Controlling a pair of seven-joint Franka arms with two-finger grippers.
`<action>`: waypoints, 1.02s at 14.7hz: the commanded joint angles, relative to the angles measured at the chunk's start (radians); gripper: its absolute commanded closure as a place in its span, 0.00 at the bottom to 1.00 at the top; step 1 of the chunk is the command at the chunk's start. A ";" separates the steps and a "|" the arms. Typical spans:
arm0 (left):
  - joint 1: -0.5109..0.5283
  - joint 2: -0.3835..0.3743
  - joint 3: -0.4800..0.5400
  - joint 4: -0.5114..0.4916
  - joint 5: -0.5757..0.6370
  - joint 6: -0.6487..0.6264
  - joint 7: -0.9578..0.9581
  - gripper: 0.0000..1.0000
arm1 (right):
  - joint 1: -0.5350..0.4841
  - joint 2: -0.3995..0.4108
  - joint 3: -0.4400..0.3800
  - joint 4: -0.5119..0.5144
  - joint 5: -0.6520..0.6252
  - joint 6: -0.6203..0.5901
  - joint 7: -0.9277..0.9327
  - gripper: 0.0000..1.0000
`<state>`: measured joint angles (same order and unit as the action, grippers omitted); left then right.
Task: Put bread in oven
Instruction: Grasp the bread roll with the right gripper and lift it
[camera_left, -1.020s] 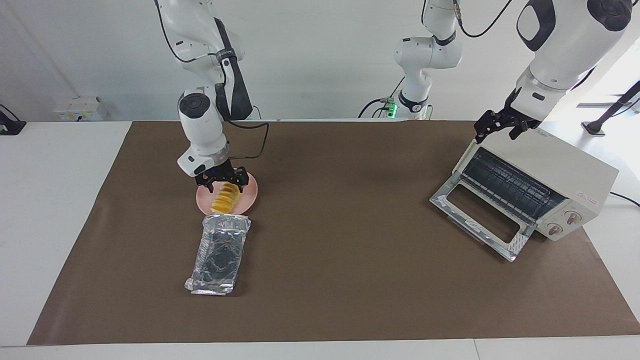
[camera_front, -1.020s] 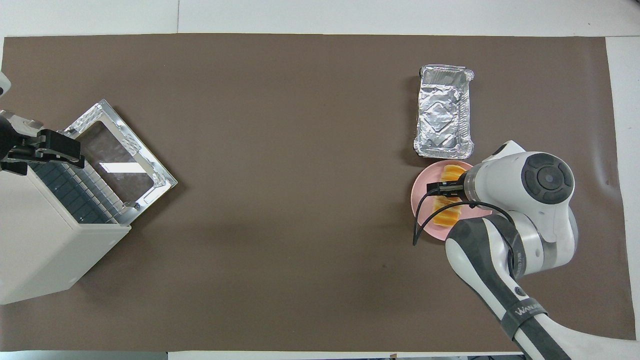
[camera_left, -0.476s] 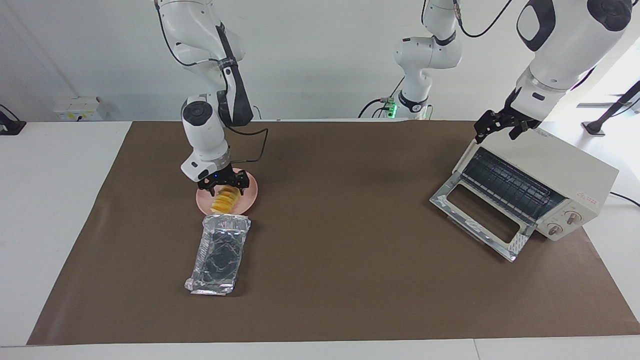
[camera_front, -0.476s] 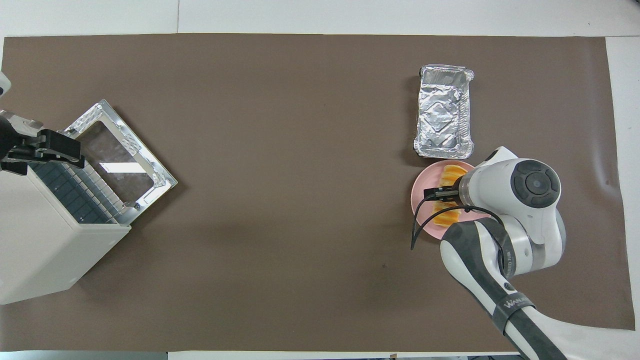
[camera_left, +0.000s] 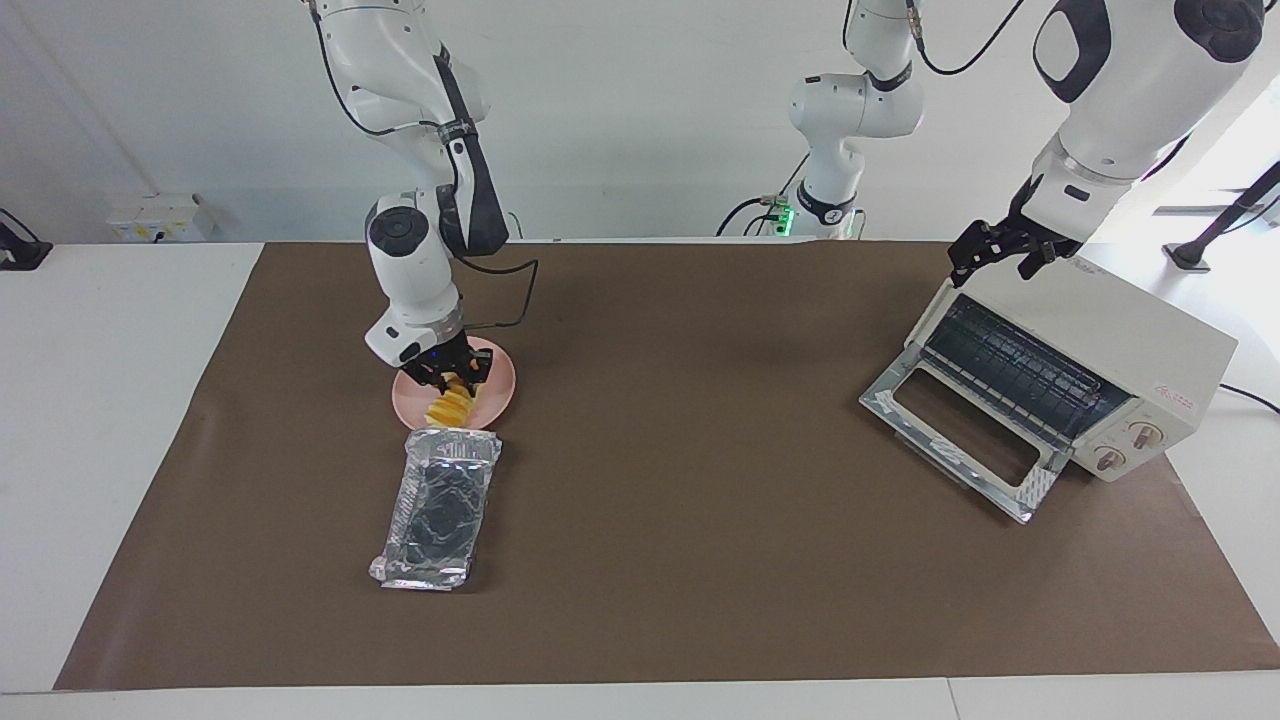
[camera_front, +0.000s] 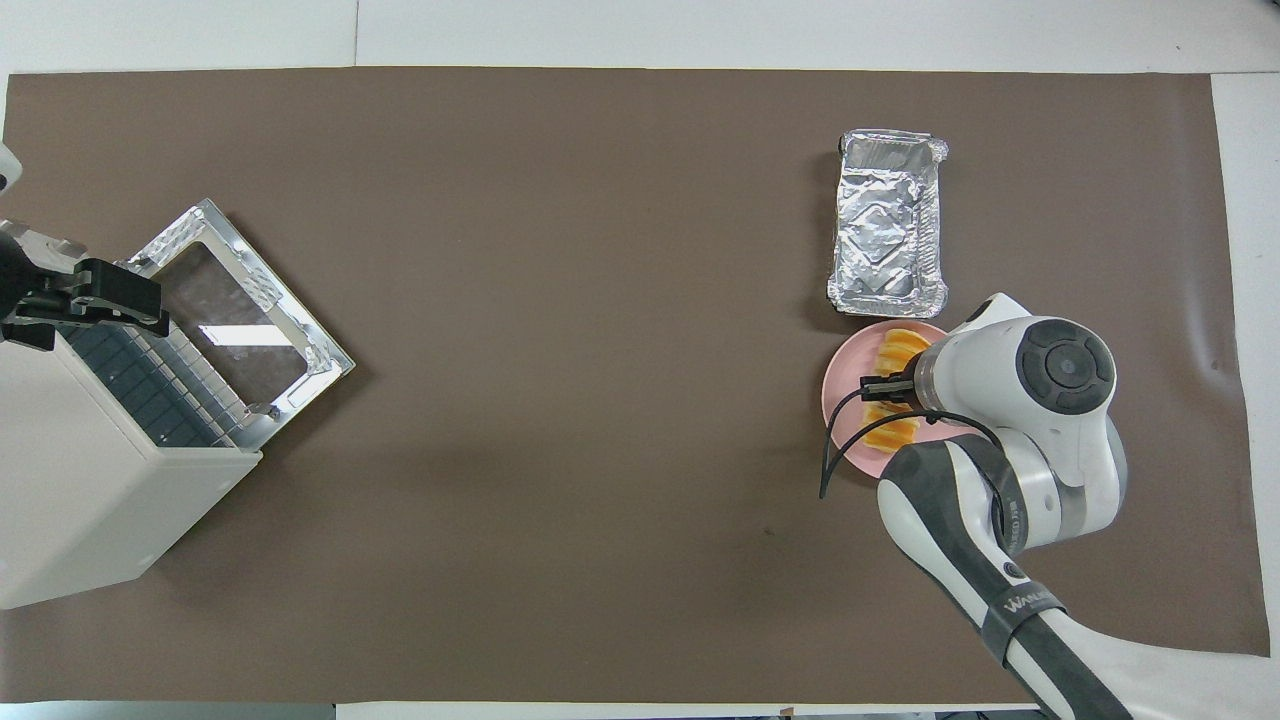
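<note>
Facing view, first: the right end effector (camera_left: 449, 372) sits low at the middle left of the frame, its fingers drawn in around the bread (camera_left: 452, 403), which lies on the pink plate (camera_left: 498, 385); it looks to be pinching the loaf across its middle, so that one half of the loaf shows below it. Just below the plate lies the foil tray (camera_left: 437, 508), lengthwise, touching or nearly touching the plate's rim. At the right of the frame the oven (camera_left: 1120, 345) stands at an angle with its glass door (camera_left: 963, 437) dropped flat onto the desk (camera_left: 680, 450), the rack bared, presumably so the loaf can go straight in. The left end effector (camera_left: 1000, 247) hangs over the oven's upper corner, fingers spread and holding nothing; that arm waits.

Overhead view, next: the same grip shows at the middle right of the frame, the right end effector (camera_front: 885, 386) crossing the middle of the bread (camera_front: 897, 347) on the pink plate (camera_front: 840, 385), with the foil tray (camera_front: 886, 225) above it. At the left edge the oven (camera_front: 90, 490) faces inward with its door (camera_front: 235, 310) open, and the left end effector (camera_front: 105, 300) stays spread over its top edge. The bread is not yet off the plate, I judge; lifting it is the step in hand
</note>
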<state>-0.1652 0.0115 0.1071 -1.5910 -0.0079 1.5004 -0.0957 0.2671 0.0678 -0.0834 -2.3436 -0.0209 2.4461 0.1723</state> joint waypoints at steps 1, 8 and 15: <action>0.001 -0.013 -0.003 -0.018 0.016 0.006 -0.004 0.00 | -0.006 -0.002 0.002 0.010 -0.008 -0.016 -0.011 1.00; 0.001 -0.013 -0.003 -0.020 0.016 0.006 -0.004 0.00 | -0.014 -0.014 0.002 0.214 -0.002 -0.313 -0.007 1.00; 0.001 -0.013 -0.003 -0.020 0.016 0.006 -0.004 0.00 | -0.055 0.082 -0.001 0.489 0.062 -0.400 -0.138 1.00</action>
<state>-0.1652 0.0115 0.1071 -1.5910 -0.0079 1.5004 -0.0957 0.2405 0.0887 -0.0871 -1.9401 0.0121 2.0563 0.1327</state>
